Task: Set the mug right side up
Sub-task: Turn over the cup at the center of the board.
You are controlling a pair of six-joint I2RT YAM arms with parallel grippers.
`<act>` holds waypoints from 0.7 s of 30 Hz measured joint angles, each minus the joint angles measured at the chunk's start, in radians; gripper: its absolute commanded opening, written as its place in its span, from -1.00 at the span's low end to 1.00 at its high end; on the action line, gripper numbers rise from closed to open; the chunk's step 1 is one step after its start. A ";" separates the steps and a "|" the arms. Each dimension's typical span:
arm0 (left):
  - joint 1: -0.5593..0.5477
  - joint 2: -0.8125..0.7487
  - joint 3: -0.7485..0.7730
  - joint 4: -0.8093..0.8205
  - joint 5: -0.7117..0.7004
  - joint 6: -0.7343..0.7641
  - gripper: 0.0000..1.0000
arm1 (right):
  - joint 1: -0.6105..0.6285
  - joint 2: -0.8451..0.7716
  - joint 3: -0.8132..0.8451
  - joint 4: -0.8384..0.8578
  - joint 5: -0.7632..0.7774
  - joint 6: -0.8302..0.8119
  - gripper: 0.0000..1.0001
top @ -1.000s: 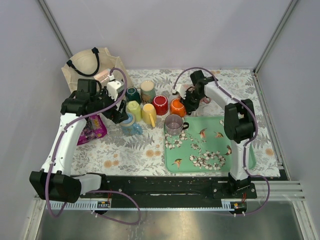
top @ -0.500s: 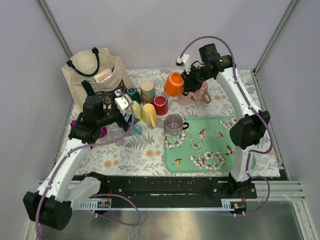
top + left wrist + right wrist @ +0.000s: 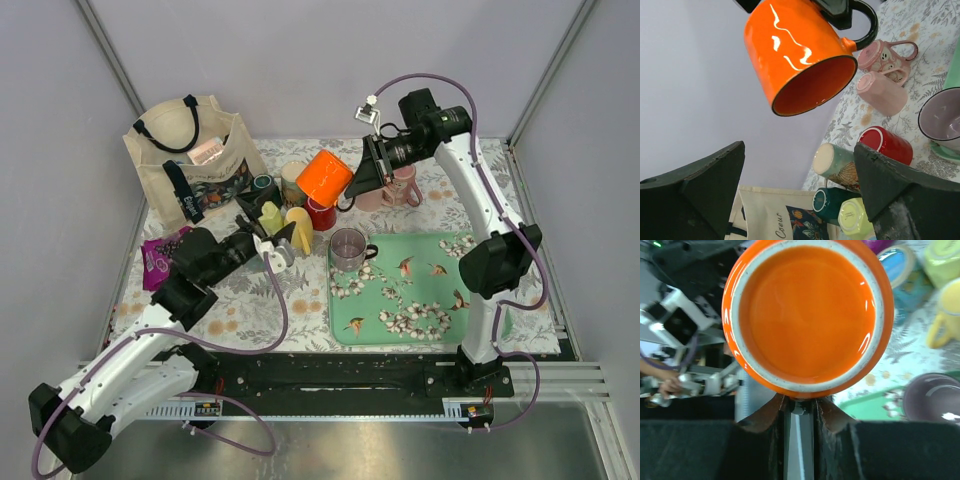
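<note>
Writing: tote bag (image 3: 790,220), lower left of the left wrist view, reads "Coeur".
Orange mug (image 3: 323,174): aloft, tilted, upper centre; only the left wrist view shows its mouth.
Right gripper (image 3: 362,172): pinching the mug's handle.
Left gripper (image 3: 276,246): spread wide, holding nothing.

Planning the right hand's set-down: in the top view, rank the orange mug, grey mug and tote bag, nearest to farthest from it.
1. orange mug: held in the right hand, in the air.
2. grey mug: on the green tray's far left corner.
3. tote bag: far left, at the back.
</note>
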 measured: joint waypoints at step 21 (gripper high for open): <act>-0.130 0.254 0.019 0.313 -0.110 0.116 -0.19 | 0.018 -0.007 -0.186 0.048 -0.147 0.182 -1.00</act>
